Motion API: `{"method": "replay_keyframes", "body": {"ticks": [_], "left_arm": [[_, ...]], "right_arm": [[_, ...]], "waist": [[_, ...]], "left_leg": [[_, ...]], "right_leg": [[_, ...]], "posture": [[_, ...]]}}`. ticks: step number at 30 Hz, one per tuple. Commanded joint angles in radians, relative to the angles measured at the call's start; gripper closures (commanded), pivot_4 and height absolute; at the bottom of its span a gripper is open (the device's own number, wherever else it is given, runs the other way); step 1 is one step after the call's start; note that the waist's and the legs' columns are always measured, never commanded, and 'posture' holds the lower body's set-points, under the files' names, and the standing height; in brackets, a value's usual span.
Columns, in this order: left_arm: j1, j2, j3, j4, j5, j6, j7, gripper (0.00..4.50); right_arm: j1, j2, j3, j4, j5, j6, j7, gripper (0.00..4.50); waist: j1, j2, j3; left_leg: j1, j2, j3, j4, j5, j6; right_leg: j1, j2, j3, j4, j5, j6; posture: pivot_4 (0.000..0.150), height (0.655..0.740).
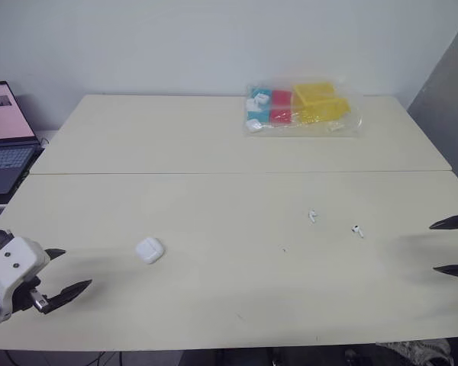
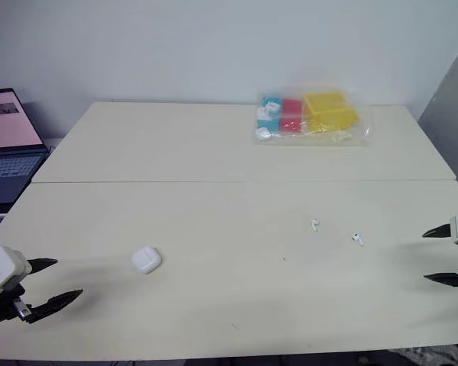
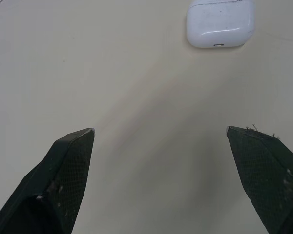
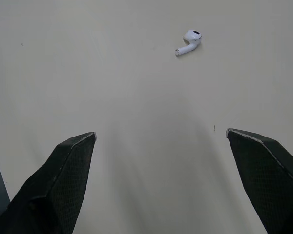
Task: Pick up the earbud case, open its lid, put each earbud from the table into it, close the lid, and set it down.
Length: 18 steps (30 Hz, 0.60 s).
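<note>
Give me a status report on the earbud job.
Left gripper open, empty, short of earbud case. Right gripper open, empty. Case lid shut, both earbuds loose on table. Nothing in the way.

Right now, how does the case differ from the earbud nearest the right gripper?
The case is a larger rounded block with its lid shut; the earbud is tiny, a bud with a short stem. The case lies ahead of the open left gripper, the earbud ahead of the open right gripper. Both are white and lie on the table, unheld.

Soft, even light on the pale table (image 1: 214, 206), faint diffuse shadows (by the left gripper (image 1: 77, 268) and right gripper (image 1: 433, 248))
</note>
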<state>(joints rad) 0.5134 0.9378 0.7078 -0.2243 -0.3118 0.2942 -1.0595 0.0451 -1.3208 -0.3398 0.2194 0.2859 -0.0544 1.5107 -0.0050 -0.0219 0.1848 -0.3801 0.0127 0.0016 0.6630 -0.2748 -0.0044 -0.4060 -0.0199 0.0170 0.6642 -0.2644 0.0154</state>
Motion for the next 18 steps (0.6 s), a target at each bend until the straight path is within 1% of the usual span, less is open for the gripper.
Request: {"method": "replay_keyframes", "body": {"ticks": [1,4,6,7,9,18], "left_arm": [[-0.001,0.007,0.042,-0.016,-0.008,0.001,-0.011,0.0],[-0.005,0.024,0.017,-0.007,-0.004,-0.002,-0.036,0.0],[-0.021,0.029,0.032,0.0,-0.075,0.055,-0.082,0.0],[-0.018,0.032,0.04,0.006,-0.08,0.053,-0.1,0.0],[-0.016,0.033,0.047,0.013,-0.065,0.019,-0.117,0.0],[-0.016,0.026,0.041,0.004,-0.068,0.035,-0.121,0.0]], "right_arm": [[-0.009,-0.014,-0.018,0.01,-0.003,-0.026,0.027,0.02],[-0.006,-0.012,-0.021,0.014,0.002,-0.032,0.03,0.02],[-0.008,-0.015,-0.018,0.022,0.001,-0.036,0.031,0.02],[-0.009,-0.017,-0.017,0.025,0.0,-0.038,0.032,0.02],[-0.012,-0.02,-0.014,0.029,0.002,-0.038,0.034,0.02],[-0.033,-0.011,0.007,-0.002,0.022,-0.019,0.037,0.02]], "waist": [[0.0,0.0,0.0],[0.0,0.0,0.0],[0.0,0.0,0.0],[0.0,0.0,0.0],[0.0,0.0,0.0],[-0.001,0.0,0.0]], "left_leg": [[0.0,0.0,0.0,0.0,0.0,0.0],[0.0,0.0,0.0,0.0,0.0,0.0],[0.0,0.0,0.0,0.0,0.0,0.0],[0.0,0.0,0.0,0.0,0.0,0.0],[0.0,0.0,0.0,0.0,0.0,0.0],[0.0,0.0,0.0,0.0,0.0,0.0]], "right_leg": [[0.0,0.0,0.0,0.0,0.0,0.0],[0.0,0.0,0.0,0.0,0.0,0.0],[0.0,0.0,0.0,0.0,0.0,0.0],[0.0,0.0,0.0,0.0,0.0,0.0],[0.0,0.0,0.0,0.0,0.0,0.0],[0.0,0.0,0.0,0.001,0.0,0.0]], "posture": [[0.15,0.74],[0.15,0.74],[0.15,0.74],[0.15,0.74],[0.15,0.74],[0.15,0.74]]}}
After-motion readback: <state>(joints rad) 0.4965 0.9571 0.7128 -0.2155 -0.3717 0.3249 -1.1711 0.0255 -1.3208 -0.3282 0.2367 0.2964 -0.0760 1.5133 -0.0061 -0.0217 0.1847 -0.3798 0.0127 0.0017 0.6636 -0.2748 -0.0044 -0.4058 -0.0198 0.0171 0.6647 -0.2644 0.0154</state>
